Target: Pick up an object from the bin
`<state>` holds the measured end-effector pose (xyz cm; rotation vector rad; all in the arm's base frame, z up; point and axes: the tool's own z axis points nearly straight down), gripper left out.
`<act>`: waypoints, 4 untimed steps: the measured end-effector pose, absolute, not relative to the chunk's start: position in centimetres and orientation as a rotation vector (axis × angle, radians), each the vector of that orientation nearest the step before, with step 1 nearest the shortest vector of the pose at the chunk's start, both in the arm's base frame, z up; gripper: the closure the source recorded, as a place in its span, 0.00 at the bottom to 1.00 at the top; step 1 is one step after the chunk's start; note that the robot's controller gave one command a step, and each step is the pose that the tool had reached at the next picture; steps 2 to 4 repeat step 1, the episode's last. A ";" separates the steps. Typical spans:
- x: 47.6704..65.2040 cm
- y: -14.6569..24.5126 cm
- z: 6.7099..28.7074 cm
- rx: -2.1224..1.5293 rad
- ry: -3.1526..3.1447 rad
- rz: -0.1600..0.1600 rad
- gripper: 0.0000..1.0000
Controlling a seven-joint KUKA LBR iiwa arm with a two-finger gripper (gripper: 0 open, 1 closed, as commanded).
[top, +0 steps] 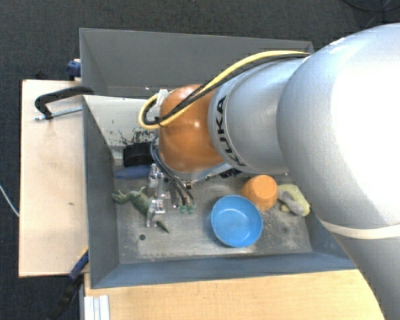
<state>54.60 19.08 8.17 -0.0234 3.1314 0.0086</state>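
- Target: a green toy figure [135,199] lies flat on the floor of the bin [187,52], in its left part, near the left wall.
- Long axis: the figure runs from upper left to lower right in the camera view, with thin limbs sticking out to the sides.
- Jaws: they hang below the orange wrist cover [187,135] and point down at the bin floor, over the right-hand end of the figure.
- Key relation: most of the figure's body lies to the left of the jaws, so the jaws stand off-centre along its long axis.
- Jaw state: it cannot be told whether the jaws are released or clenched, as the metal parts overlap the figure. Contact with the figure cannot be confirmed either.
- Neighbours: a black block [137,155] and a blue piece [130,173] lie just behind the figure. A blue bowl [236,222] and an orange cup [260,191] stand well to the right, apart from the jaws.
- Judgement: a secure grasp probably calls for a small shift to the left, with the closing line set across the long axis.
- Risk: the thin limbs may slip out of a grip taken at the end.
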 end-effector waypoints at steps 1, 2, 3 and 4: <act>57.9 17.7 23.9 -0.542 3.081 0.003 1.00; 57.9 17.7 23.9 -0.542 3.081 0.003 1.00; 57.9 17.7 23.9 -0.542 3.081 0.003 1.00; 57.9 17.7 23.9 -0.542 3.081 0.003 1.00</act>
